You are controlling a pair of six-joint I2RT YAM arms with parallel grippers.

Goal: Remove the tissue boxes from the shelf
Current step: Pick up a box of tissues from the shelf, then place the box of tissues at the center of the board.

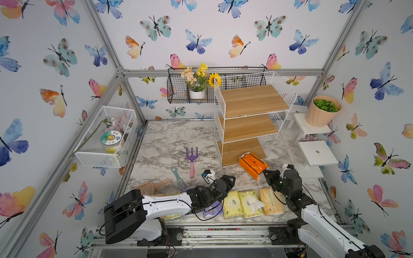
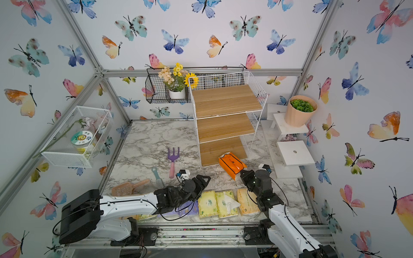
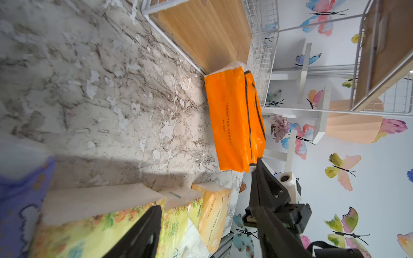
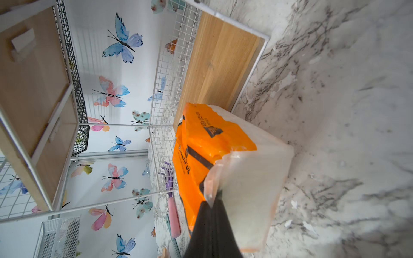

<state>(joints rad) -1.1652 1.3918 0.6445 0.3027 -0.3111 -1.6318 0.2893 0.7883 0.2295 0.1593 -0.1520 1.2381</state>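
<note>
Orange plastic is what our right jaws hold: they are pressed together on the clear crimped end flap of the bright orange tissue pack (image 1: 252,164), pinching its near corner. From that pinch the pack's long axis runs away from the right jaws toward the shelf (image 1: 252,100). Its far end sits at the front edge of the lowest board, beside the wire side. The pack's length lies along the marble counter (image 1: 169,138); we cannot tell whether the pinched end is lifted.

Our left jaws stand spread and hold nothing, hovering beside the right jaws and apart from the orange pack. Just beneath and behind the left jaws, pale yellow packs (image 1: 232,204) and a peach pack (image 1: 271,201) lie flat in a row on the counter, with a purple pack (image 3: 20,189) alongside.
</note>
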